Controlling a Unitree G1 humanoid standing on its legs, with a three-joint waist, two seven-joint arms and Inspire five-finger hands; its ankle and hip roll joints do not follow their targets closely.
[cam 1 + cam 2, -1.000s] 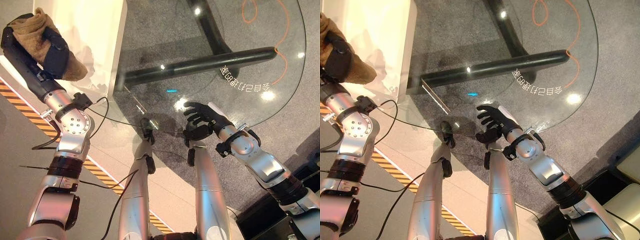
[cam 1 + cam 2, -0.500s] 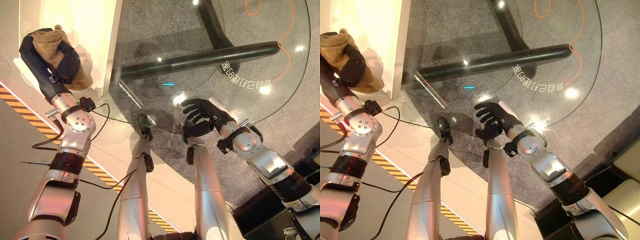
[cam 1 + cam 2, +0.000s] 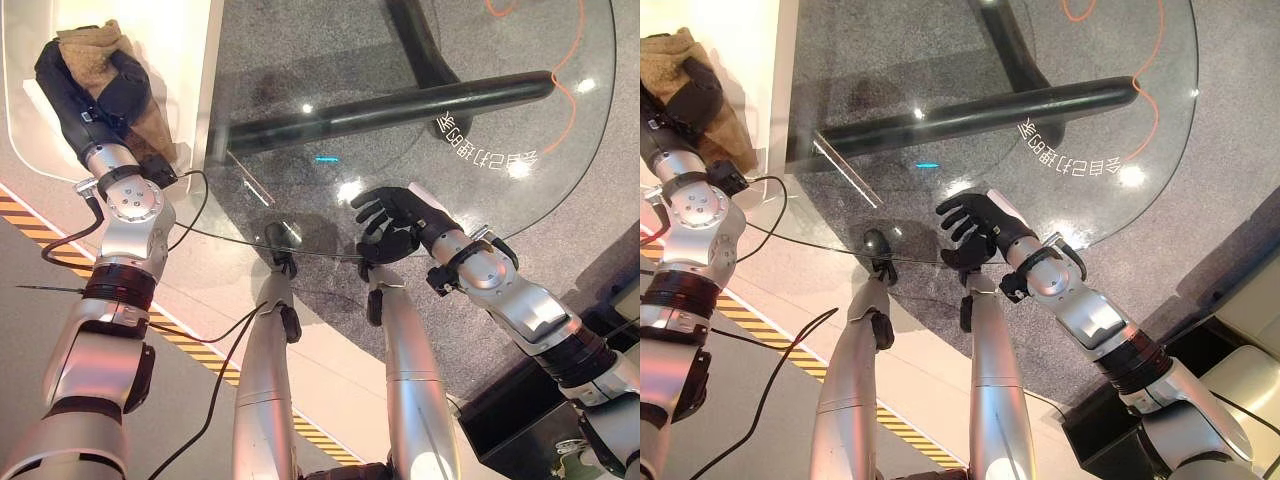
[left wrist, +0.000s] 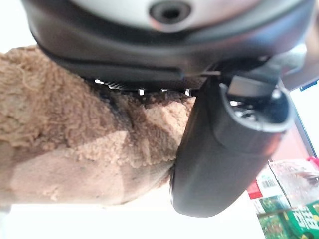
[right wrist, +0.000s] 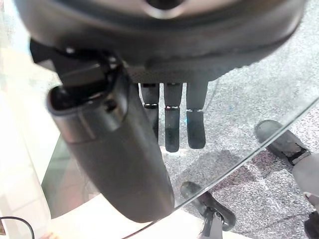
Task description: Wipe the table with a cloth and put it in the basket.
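Now the cloth [image 3: 100, 55], a tan, fuzzy, terry-like wad, sits bunched in the left hand [image 3: 85, 85], whose dark fingers [image 4: 224, 149] are curled tight around it, thumb pressing into the pile in the left wrist view. It is held well off to the robot's left, over a white glossy container with rounded corners [image 3: 25, 130] that stands beside the glass, which I take to be the basket [image 3: 25, 130] the task means, though no weave or handle shows. That placement suggests the wiping is judged done and the drop is the step in hand; the cloth looks clear of the glass and close over the white interior, but whether it touches the bottom I cannot tell. The grip is a full wrap, sensible for something soft and limp that would slip out of a light pinch. Moving outward, the surface [image 3: 560, 190] is a round pane of clear glass, smooth and reflective, with bright light spots on it and a black tubular frame [image 3: 400, 105] showing through from underneath, plus grey carpet below. The right hand [image 3: 395, 215] rests at the near rim of the glass, fingers [image 5: 172, 124] loose and apart, holding nothing, seemingly parked out of the way while the left arm does the work.
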